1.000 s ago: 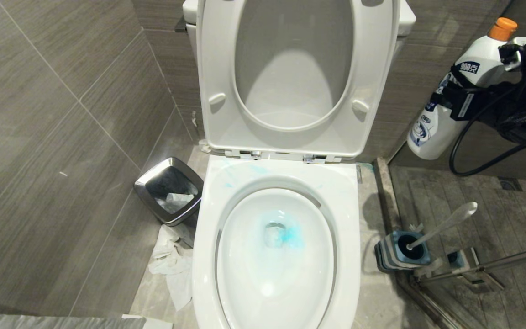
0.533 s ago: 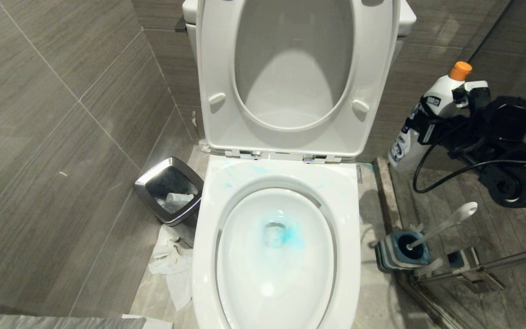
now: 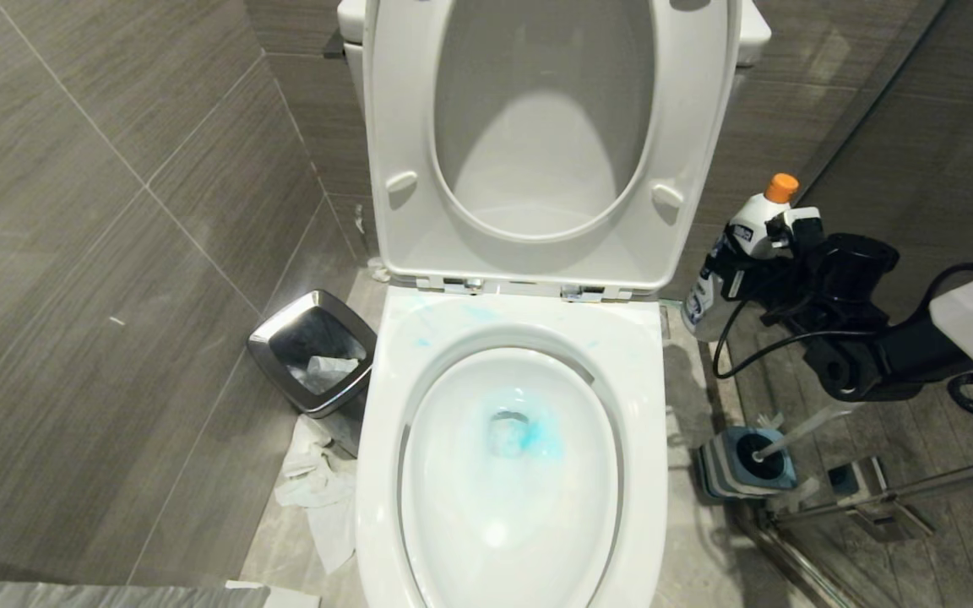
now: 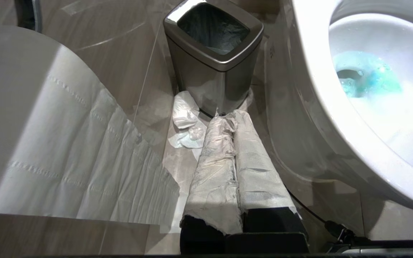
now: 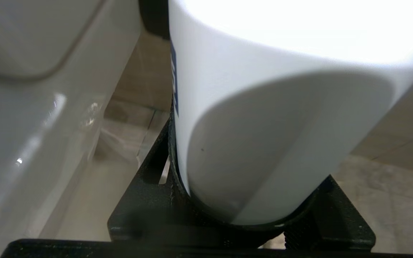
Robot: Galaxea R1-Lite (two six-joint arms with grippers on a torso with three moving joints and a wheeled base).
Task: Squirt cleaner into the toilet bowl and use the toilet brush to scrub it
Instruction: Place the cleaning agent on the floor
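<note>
The right gripper is clamping the cleaner bottle, a white bottle with an orange cap. The bottle is standing nearly upright, cap uppermost, to the right of the toilet bowl and just above the floor beside the raised sill. In the right wrist view the black fingers are pressing against the white bottle wall, with the glossy ceramic flank of the toilet alongside.

Blue cleaner is pooling around the drain at the bottom of the basin, and faint blue streaks are showing on the rear of the rim. The seat and lid are standing raised against the tank.

The toilet brush is resting in its blue-and-grey holder on the floor to the right of the bowl, below the right arm, handle slanting up and to the right.

The left gripper is sitting fully clenched, its paper-wrapped fingers pressed together, low beside the left side of the bowl and pointing toward the steel-rimmed bin. Crumpled tissue is lying on the floor in front of the bin
</note>
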